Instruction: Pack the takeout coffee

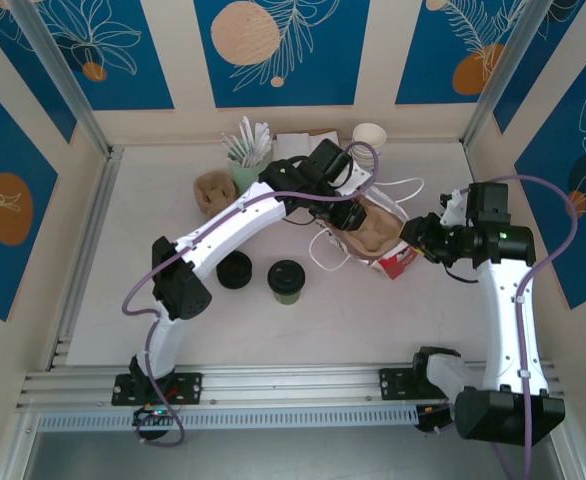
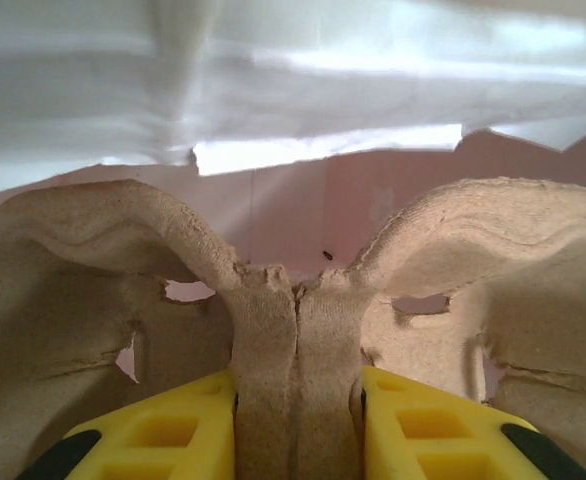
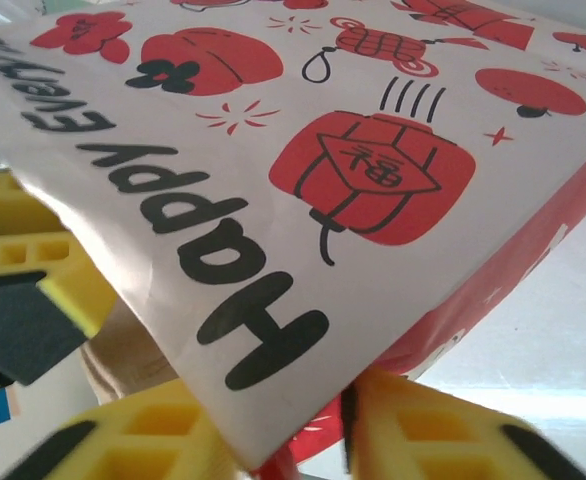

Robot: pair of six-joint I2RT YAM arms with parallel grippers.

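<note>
The takeout coffee [image 1: 286,281], a small olive-green cup with a black lid, stands upright on the table in front of the arms, apart from both grippers. Behind it and to the right lies the red and white paper bag [image 1: 399,259], its mouth facing up. My left gripper [image 1: 357,214] reaches into that mouth and is shut on the middle ridge of a brown pulp cup carrier [image 2: 273,320], which sits partly inside the bag. In the right wrist view my right gripper [image 3: 293,430] pinches the bag's printed wall [image 3: 373,170] near its corner.
A black round disc [image 1: 235,270] lies just left of the coffee. At the back stand a mint-green cup with white sticks [image 1: 245,160], a white cup [image 1: 369,135] and a second brown carrier [image 1: 214,190]. One of the bag's white cord handles [image 1: 325,252] trails toward the coffee, the other toward the back right.
</note>
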